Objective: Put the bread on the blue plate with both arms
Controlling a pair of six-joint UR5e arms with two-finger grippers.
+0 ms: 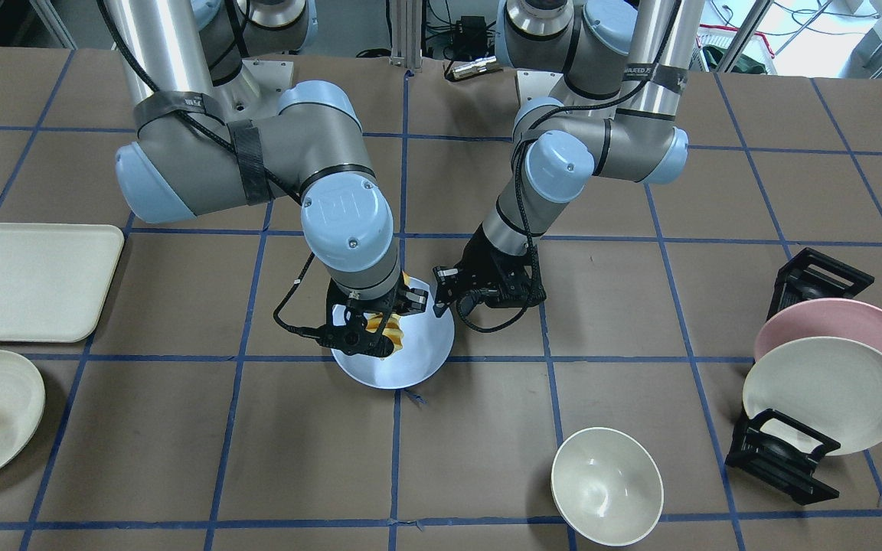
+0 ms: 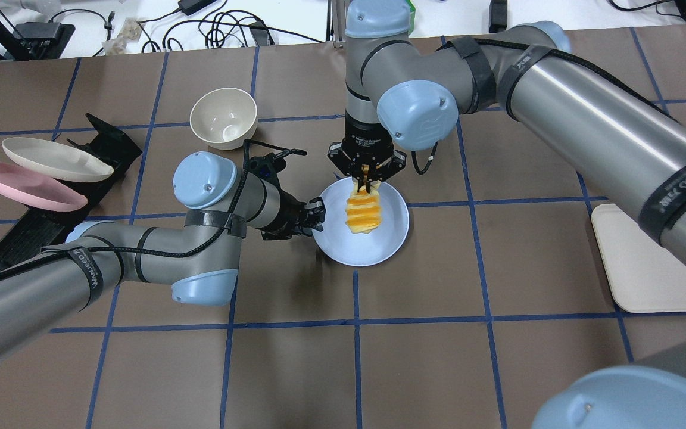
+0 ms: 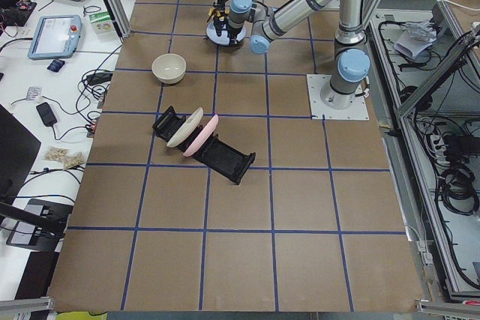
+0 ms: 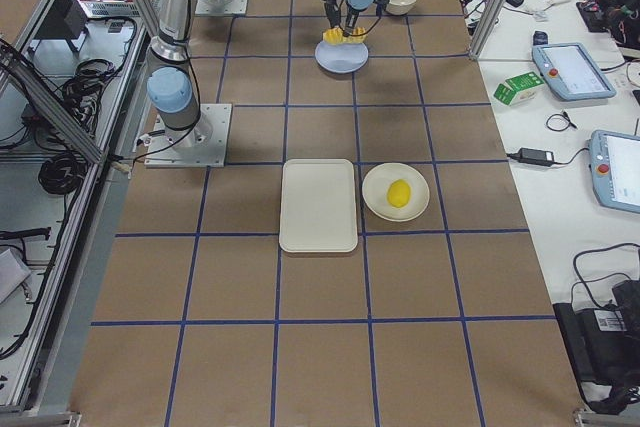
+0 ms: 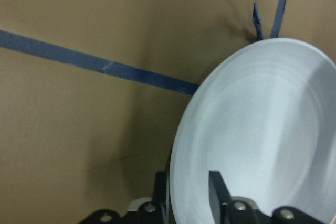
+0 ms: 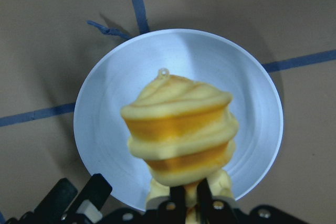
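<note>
Overhead exterior view of a brown tabletop ruled with blue tape lines, two robot arms reaching to its centre. Nearest, at 3 o'clock from the centre, a cream tray lies flat. At the centre sits the blue plate, round and pale.

The left gripper comes in at the plate's 9 o'clock edge. The left wrist view shows its fingers straddling the rim, one inside the plate and one outside.

The bread, a ridged loaf of yellow-orange and cream bands, lies over the plate's far half, its long axis running from the middle toward 12 o'clock. The right gripper points straight down at the plate's 12 o'clock edge, its fingers closed on the loaf's far end. From the right wrist view the loaf hangs over the plate's middle; whether its free end touches the plate cannot be told.

Farther off at 9 o'clock, a black rack holds a pink plate and a cream plate, both leaning. Farthest, at 10 o'clock, a cream bowl stands upright.
</note>
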